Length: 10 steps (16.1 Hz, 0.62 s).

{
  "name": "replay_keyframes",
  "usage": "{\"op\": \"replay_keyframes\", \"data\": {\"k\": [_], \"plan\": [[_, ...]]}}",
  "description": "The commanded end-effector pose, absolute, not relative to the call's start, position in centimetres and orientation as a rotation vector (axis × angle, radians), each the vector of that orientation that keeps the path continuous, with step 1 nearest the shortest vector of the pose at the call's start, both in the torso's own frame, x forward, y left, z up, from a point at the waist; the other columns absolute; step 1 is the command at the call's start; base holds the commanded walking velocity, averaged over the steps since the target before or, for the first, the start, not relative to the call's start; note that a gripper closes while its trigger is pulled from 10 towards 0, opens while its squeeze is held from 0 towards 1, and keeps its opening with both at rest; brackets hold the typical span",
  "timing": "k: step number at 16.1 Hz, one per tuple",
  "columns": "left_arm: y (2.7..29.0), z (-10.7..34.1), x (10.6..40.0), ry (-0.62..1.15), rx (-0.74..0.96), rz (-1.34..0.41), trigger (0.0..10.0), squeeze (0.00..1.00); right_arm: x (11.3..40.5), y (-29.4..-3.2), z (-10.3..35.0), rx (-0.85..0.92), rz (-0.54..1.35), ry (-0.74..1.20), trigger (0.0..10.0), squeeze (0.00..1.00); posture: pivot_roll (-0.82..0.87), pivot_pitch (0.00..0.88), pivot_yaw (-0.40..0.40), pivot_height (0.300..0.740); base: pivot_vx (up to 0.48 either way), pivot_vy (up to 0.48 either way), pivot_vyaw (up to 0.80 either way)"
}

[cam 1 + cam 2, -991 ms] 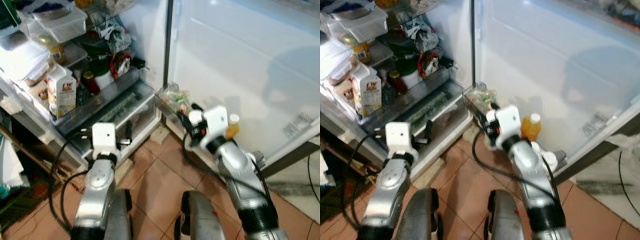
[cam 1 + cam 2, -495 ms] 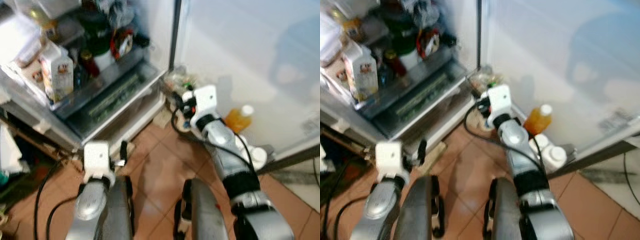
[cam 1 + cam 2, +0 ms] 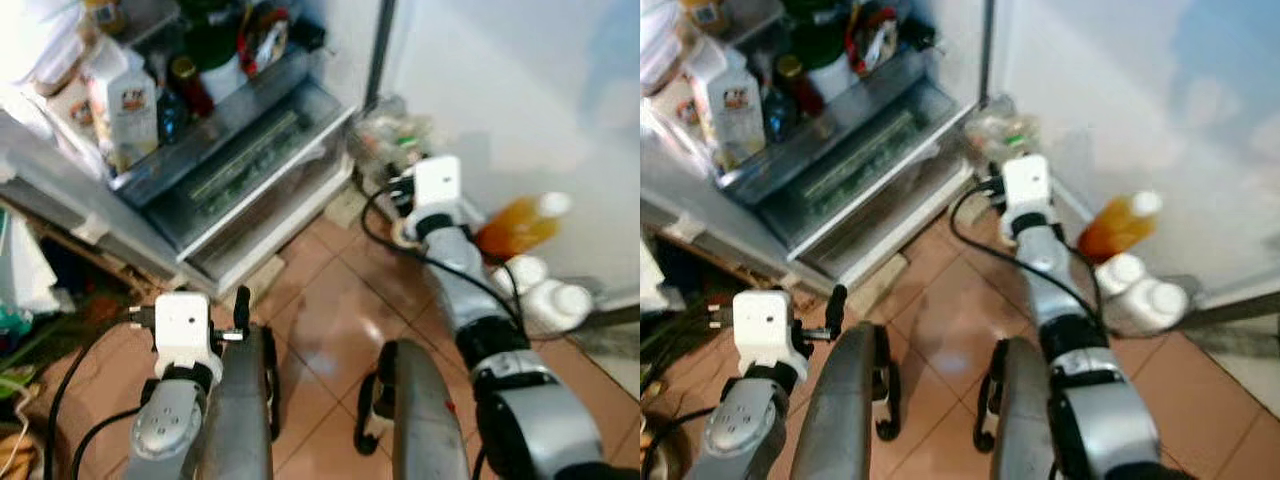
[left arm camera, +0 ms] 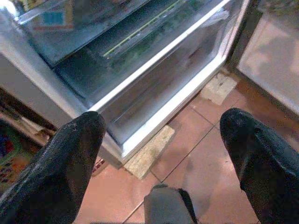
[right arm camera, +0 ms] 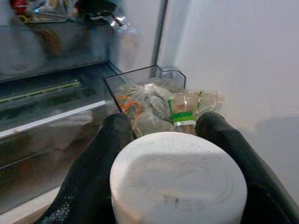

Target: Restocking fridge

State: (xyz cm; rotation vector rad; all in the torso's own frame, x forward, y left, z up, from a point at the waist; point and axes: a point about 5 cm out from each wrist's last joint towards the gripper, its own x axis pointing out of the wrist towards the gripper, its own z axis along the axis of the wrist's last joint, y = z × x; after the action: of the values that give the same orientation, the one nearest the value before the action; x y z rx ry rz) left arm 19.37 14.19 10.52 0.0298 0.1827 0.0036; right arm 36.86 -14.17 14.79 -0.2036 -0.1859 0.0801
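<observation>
Beside the door bin point(image 5: 140, 79), your right tool point(image 5: 161, 140) clamps a white-capped jar point(image 5: 177, 179) at its lid: rigid, smooth, likely slippery, so hold below the cap. Left tool point(image 4: 161, 154) hangs open, empty, over floor tiles point(image 4: 196, 149).

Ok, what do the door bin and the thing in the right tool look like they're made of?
Door bin: clear hard plastic, likely; bagged items show through its walls. White lid between the right tool's fingers: matte white plastic by the look, with faint raised lettering; the container beneath is hidden.
</observation>
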Motion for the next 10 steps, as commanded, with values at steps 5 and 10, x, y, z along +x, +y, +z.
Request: {"op": "replay_keyframes", "data": {"k": [5, 10], "plan": [[14.3, 10.4, 18.7, 0.228, 0.035, -0.012, 10.0, 0.00, 37.9, -17.4, 19.8, -0.073, -0.034, -0.361, 10.0, 0.00, 0.20, 0.386, 0.028, 0.630, 0.000, 0.000, 0.00], [14.0, 10.4, 19.1, 0.232, 0.030, -0.019, 10.0, 0.00, 37.9, -19.0, 21.2, -0.150, -0.070, -0.425, 10.0, 0.00, 0.19, 0.368, 0.020, 0.630, 0.000, 0.000, 0.00]]}}
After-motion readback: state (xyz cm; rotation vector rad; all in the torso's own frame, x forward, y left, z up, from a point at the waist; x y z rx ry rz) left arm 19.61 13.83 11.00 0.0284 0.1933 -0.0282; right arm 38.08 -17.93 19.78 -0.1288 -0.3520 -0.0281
